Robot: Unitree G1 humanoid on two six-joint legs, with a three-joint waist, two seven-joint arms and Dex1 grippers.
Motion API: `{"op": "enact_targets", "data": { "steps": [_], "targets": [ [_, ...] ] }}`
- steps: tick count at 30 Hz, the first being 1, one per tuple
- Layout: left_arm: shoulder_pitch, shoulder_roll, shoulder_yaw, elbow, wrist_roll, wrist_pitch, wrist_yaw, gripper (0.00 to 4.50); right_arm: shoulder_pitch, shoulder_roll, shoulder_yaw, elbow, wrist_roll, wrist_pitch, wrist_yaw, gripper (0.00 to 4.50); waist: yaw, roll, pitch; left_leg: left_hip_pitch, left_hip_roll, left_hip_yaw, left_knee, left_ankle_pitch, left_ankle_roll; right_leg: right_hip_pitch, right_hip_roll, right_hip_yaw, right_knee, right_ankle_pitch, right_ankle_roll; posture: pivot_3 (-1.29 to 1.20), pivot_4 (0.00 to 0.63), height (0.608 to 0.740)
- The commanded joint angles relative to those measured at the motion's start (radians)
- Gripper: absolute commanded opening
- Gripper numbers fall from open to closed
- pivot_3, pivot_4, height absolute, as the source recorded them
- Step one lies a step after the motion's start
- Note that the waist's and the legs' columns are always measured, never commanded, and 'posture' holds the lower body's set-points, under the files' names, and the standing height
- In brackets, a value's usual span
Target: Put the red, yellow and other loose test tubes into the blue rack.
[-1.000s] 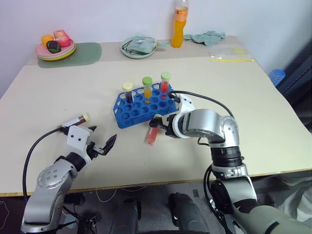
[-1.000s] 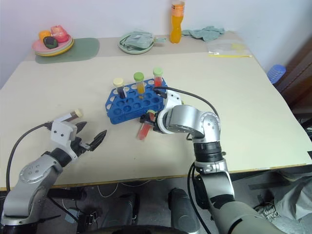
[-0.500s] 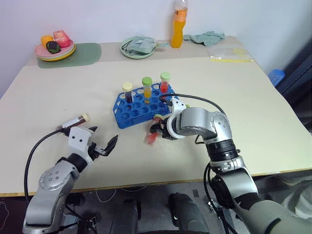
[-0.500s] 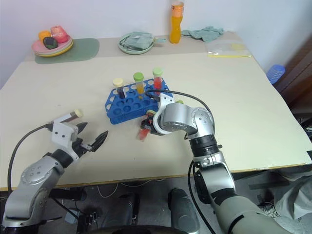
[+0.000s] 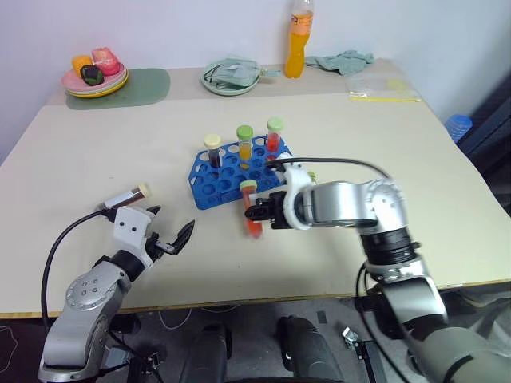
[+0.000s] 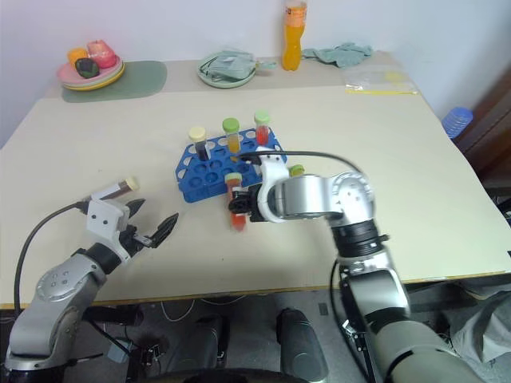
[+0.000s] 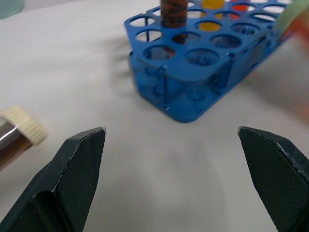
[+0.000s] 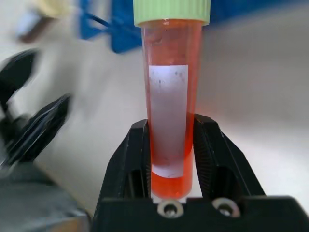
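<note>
Right wrist view: red tube (image 8: 170, 116) lower sides covered by the two black fingers (image 8: 129, 159); rack (image 8: 116, 24) behind it blurred and cut by the top edge. White label on the tube carries marks too faint to read.

Left wrist view: brown tube with cream cap (image 7: 17, 130) cut off at the frame edge, contents mostly out of sight. Far corner of the rack smeared by a red-green blur (image 7: 294, 29); cannot tell its outline.

Plate items (image 5: 92, 68) too small to identify.

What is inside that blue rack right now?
Three capped tubes stand along the far row of the blue rack: a dark one, a yellow one and a red one. The nearer holes look empty; their bottoms are partly hidden.
</note>
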Motion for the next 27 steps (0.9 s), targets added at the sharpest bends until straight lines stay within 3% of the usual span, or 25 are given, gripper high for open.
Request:
{"op": "enact_targets", "data": {
  "steps": [1, 4, 7, 10, 16, 27],
  "targets": [
    [0.003, 0.01, 0.024, -0.018, 0.003, -0.028, -0.009, 4.5, -0.045, -0.123, -0.062, -0.297, -0.287, -0.073, 0.477, 0.76, -0.002, 0.0, 0.0, 0.001, 0.0, -0.001, -0.001, 0.0, 0.0, 0.0, 0.001, 0.0, 0.0, 0.0, 0.0, 0.0, 0.15, 0.74],
    [-0.013, 0.003, 0.018, -0.011, 0.002, -0.034, -0.007, 4.5, 0.02, -0.261, 0.051, -0.35, -0.796, -0.462, 0.834, 0.76, -0.002, -0.002, -0.001, 0.002, 0.001, -0.001, -0.001, -0.001, 0.001, 0.001, 0.002, -0.002, 0.0, -0.001, -0.001, 0.0, 0.15, 0.74],
    [-0.035, -0.008, -0.005, -0.014, -0.005, -0.045, -0.013, 4.5, 0.089, -0.23, 0.132, -0.218, -1.127, -0.759, 0.927, 0.76, -0.003, -0.002, -0.002, 0.002, 0.001, 0.001, -0.001, -0.001, 0.001, 0.001, 0.001, -0.001, -0.001, -0.001, -0.001, 0.0, 0.15, 0.74],
    [-0.066, -0.028, -0.043, -0.032, -0.014, -0.039, -0.018, 4.5, 0.129, -0.109, 0.164, -0.062, -1.356, -0.997, 0.933, 0.76, -0.003, -0.002, -0.001, 0.002, 0.001, 0.002, 0.0, 0.0, 0.001, 0.001, 0.001, 0.0, 0.0, -0.001, -0.001, 0.0, 0.15, 0.74],
    [-0.114, -0.067, -0.118, -0.097, -0.02, -0.002, -0.004, 4.5, 0.179, 0.133, 0.13, 0.173, -1.584, -1.277, 0.876, 0.76, 0.0, -0.002, -0.001, 0.002, 0.0, 0.001, -0.001, 0.0, 0.0, -0.001, 0.0, 0.001, 0.002, -0.001, -0.001, 0.0, 0.15, 0.74],
    [-0.137, -0.061, -0.176, -0.201, -0.07, 0.091, -0.005, 4.5, 0.246, 0.224, 0.05, 0.245, -1.705, -1.339, 0.906, 0.76, -0.001, -0.002, -0.001, 0.002, 0.0, 0.001, -0.001, 0.0, 0.0, 0.0, 0.0, 0.001, 0.003, -0.001, -0.001, 0.0, 0.15, 0.74]
  ]
}}
